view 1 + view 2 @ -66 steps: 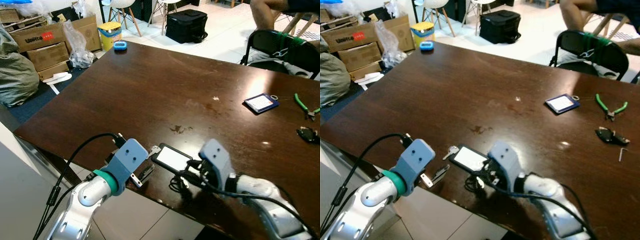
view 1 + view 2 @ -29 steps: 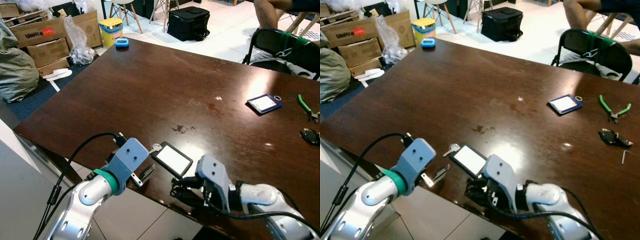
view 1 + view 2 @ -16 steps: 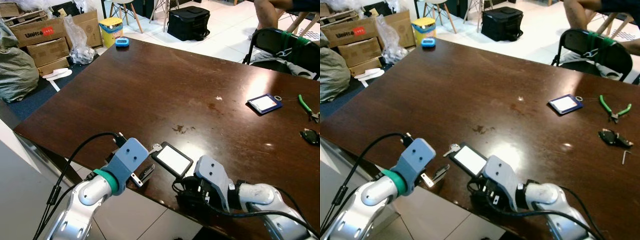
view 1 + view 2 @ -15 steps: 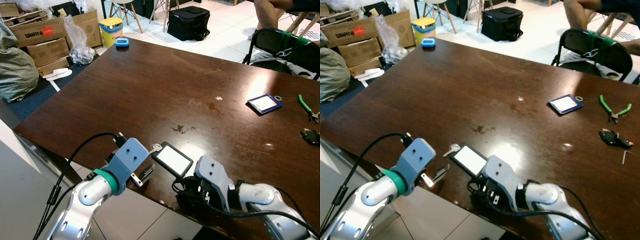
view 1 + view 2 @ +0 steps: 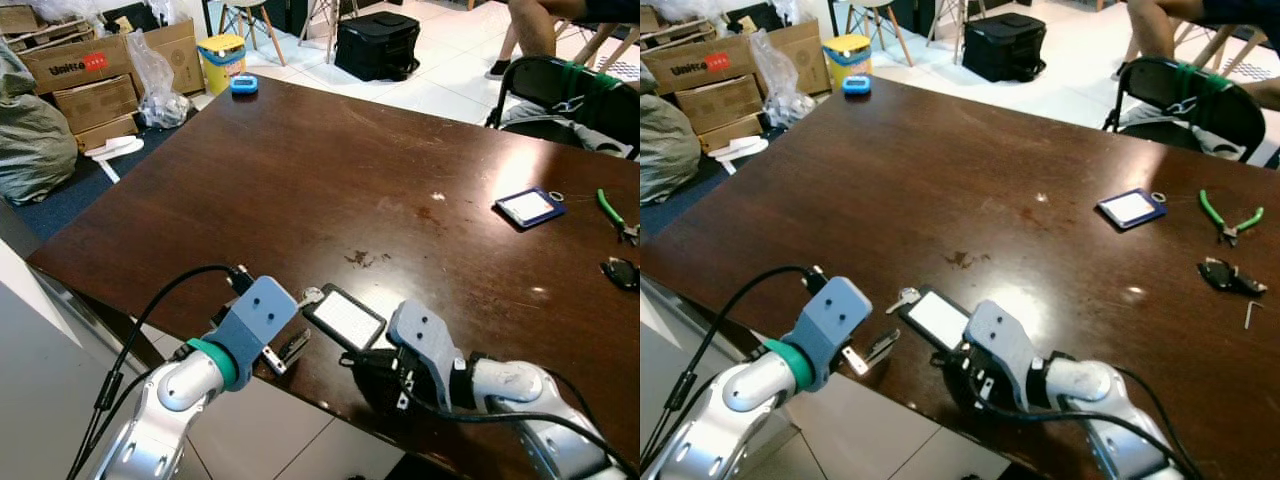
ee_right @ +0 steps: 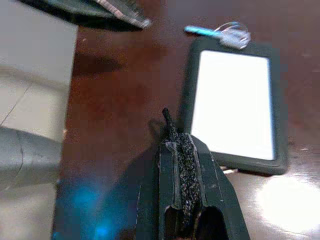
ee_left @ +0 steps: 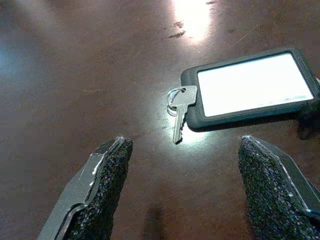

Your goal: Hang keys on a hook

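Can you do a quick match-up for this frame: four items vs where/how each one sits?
Items:
1. small silver key
2. black card holder with white face
3. green-handled pliers
4. right gripper

States:
A. fingers shut
B. table's far right
C. on a ring at the holder's corner
D. flat near the table's front edge

Pairs: 1-C, 2-D, 3-B, 4-A

A small silver key [image 7: 179, 118] lies flat on the dark brown worktop [image 5: 330, 180], near its front edge. A thin metal ring [image 7: 172, 98] through its head joins it to one end of a black-framed card holder [image 7: 250, 86] with a white face, which also lies flat, the key's blade pointing away from it.
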You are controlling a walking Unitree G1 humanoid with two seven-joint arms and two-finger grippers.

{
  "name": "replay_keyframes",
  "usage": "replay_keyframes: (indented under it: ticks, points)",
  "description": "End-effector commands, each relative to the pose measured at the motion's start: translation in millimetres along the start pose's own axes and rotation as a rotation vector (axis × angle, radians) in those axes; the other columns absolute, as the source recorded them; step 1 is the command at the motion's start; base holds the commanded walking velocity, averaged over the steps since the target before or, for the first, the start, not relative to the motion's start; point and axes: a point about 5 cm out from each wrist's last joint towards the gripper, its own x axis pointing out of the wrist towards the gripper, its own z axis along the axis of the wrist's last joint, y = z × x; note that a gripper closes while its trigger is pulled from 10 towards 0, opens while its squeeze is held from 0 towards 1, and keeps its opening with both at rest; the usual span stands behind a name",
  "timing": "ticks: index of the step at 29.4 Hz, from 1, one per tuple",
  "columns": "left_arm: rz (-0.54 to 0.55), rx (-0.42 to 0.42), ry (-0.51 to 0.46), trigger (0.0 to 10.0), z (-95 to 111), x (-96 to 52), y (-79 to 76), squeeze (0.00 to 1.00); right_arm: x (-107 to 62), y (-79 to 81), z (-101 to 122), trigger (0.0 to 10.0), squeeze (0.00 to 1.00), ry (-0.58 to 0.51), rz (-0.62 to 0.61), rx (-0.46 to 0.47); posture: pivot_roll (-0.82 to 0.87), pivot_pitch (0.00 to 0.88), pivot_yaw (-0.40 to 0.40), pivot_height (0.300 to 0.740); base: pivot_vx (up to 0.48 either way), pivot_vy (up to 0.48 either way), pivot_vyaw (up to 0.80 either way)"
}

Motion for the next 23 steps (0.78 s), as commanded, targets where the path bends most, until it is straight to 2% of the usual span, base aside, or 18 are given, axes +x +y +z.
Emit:
replay_keyframes:
  ticks: [1,3,4,6,9,10,11,13,15,22,23]
  points:
    - [-0.014,0.002,0.02,10.0,-4,-0.3,-2.5,0.0,0.2,-0.5,-1,0.0,0.0,-0.015,-0.009,0.017,-0.13,0.104,0.11,0.74,0.0,0.0,0.0]
    - [-0.013,0.003,0.019,10.0,-4,-0.1,-2.5,0.0,-0.2,-5.5,12,0.0,0.0,-0.104,-0.057,0.035,-0.14,0.098,0.109,0.74,0.0,0.0,0.0]
    - [-0.013,0.003,0.019,10.0,-4,-0.1,-2.5,0.0,-0.2,-5.5,12,0.0,0.0,-0.104,-0.057,0.035,-0.14,0.098,0.109,0.74,0.0,0.0,0.0]
    - [-0.013,0.004,0.019,10.0,-4,-0.1,-2.5,0.0,-2.8,-8.8,28,0.0,0.0,-0.208,-0.1,0.062,-0.14,0.096,0.11,0.74,0.0,0.0,0.0]
    - [-0.013,0.004,0.019,10.0,-4,-0.1,-2.5,0.0,-2.8,-8.8,28,0.0,0.0,-0.208,-0.1,0.062,-0.14,0.096,0.11,0.74,0.0,0.0,0.0]
    - [-0.013,0.004,0.019,10.0,-4,-0.1,-2.4,0.0,-4.8,-9.9,37,0.0,0.0,-0.258,-0.121,0.07,-0.14,0.096,0.111,0.74,0.0,0.0,0.0]
    - [-0.014,0.004,0.018,10.0,-4,0.1,-2.4,0.0,-7.4,-11.4,46,10.0,0.0,-0.314,-0.146,0.086,-0.14,0.095,0.114,0.74,0.0,0.0,0.0]
    - [-0.017,0.005,0.017,10.0,-3,0.8,-2.9,0.0,-12.3,-13.2,61,10.0,0.0,-0.392,-0.188,0.09,-0.14,0.095,0.114,0.74,0.0,0.0,0.0]
    - [-0.021,0.006,0.015,10.0,-3,2.0,-3.0,0.0,-13.7,-13.3,67,10.0,0.0,-0.418,-0.206,0.088,-0.15,0.093,0.119,0.74,0.0,0.0,0.0]
    - [-0.024,0.007,0.012,10.0,-2,2.9,-3.1,0.0,-12.7,-13.3,65,10.0,0.0,-0.407,-0.219,0.081,-0.15,0.093,0.118,0.74,0.0,0.0,0.0]
    - [-0.022,0.008,0.012,10.0,-2,2.6,-3.2,0.0,-10.5,-10.9,58,10.0,0.0,-0.371,-0.207,0.061,-0.15,0.09,0.114,0.74,0.0,0.0,0.0]
